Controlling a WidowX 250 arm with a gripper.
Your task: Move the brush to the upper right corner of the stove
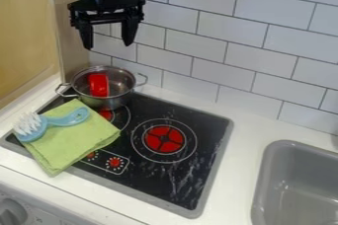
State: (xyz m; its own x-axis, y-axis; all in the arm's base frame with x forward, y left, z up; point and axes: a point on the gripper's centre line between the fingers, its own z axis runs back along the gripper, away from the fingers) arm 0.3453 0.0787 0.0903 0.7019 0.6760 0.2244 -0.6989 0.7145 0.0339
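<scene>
Black two-finger gripper (107, 47) at 11 o'clock in the camera view, pointing down at a slight tilt above a metal pot (105, 101), in front of the wall tiles (191, 41). Fingers released: parted widely, with tips well apart, and raised clear of the pot rim.

Brush (68, 119) at 9 o'clock, lying on a green cloth (76, 142). Light blue in the handle and head, white in the bristles. Directed with the handle toward 2 o'clock and the head toward 8 o'clock, the bristles reaching out past the cloth edge.

Cloth spread at a slant over the 9 o'clock side of a black stove (145, 179), across its gray rim and onto the white table (254, 130). Just beside the cloth toward 12 o'clock, the pot, at the stove's 11 o'clock corner, with loop handles toward 8 and 2 o'clock. Inside it, a red object (99, 85), upright or nearly so; exact kind impossible to tell.

On the stove top, a large round red burner mark (163, 139) near the center, a smaller one (106, 114) partly hidden by pot and cloth, and red dial marks (115, 162) toward 7 o'clock. Whitish streaks toward 5 o'clock. At 4 o'clock in the view, a gray sink (263, 184), set into the table apart from the stove. At 10 o'clock, a wooden panel (26, 36); at 7 o'clock, a gray knob (12, 212).
</scene>
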